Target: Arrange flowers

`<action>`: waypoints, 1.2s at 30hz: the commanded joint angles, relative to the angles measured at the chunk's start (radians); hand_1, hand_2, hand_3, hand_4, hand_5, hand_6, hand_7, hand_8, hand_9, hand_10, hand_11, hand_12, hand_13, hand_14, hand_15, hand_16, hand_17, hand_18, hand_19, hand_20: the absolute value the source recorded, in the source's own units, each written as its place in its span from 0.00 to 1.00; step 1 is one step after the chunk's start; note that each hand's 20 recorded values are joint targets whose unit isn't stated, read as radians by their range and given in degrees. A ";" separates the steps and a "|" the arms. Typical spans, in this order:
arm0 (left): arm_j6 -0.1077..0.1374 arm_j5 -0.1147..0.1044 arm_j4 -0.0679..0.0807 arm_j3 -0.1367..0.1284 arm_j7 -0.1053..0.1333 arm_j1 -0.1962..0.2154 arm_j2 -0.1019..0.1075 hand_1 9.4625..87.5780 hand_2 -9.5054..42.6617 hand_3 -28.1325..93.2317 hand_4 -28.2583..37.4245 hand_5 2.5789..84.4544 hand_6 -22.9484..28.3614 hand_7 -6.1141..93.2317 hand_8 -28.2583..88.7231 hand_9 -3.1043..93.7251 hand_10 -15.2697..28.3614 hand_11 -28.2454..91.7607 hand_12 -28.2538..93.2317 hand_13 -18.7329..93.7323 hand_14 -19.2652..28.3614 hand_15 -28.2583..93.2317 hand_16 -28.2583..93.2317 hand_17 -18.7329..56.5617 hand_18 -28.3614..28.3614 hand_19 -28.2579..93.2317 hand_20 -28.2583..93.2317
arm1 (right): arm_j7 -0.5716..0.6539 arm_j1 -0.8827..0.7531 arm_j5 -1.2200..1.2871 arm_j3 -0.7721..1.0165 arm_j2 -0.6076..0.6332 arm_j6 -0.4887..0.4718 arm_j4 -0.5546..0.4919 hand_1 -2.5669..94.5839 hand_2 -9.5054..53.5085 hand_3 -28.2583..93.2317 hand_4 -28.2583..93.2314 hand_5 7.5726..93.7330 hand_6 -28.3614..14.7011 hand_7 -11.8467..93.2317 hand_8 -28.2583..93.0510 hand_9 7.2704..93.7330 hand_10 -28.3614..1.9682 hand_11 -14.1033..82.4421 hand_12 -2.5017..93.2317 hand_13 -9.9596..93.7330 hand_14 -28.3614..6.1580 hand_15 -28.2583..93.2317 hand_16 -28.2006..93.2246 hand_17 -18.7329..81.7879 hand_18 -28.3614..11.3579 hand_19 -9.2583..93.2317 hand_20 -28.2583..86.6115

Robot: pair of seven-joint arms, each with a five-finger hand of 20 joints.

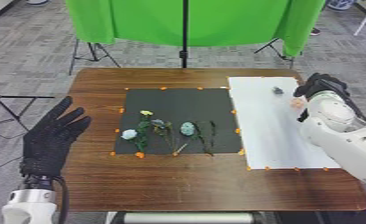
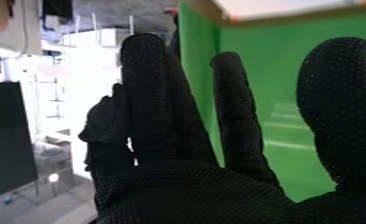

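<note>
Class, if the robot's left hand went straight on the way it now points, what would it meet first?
Probably the green cloth, with the left hand passing over the far left corner of the table. Its height is unclear, though: lower, it might meet the table's edge first.

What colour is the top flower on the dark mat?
The top flower is yellow, clearest in the head view.

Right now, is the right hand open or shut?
Open: in the right wrist view the right hand has straight fingers, with the thumb standing apart and nothing held between them.
</note>
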 commanded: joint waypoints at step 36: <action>-0.018 0.012 0.006 -0.002 -0.053 -0.018 -0.022 0.19 0.30 0.89 0.07 0.41 0.61 0.19 0.16 0.40 0.80 0.43 0.32 0.41 0.98 0.66 0.17 0.17 1.00 0.67 0.43 | -0.293 0.019 -0.215 -0.202 -0.279 0.223 -0.172 0.64 0.00 0.80 0.00 0.93 0.71 0.31 0.26 1.00 0.73 0.33 0.33 0.92 0.78 0.68 0.46 0.58 0.19 1.00 0.69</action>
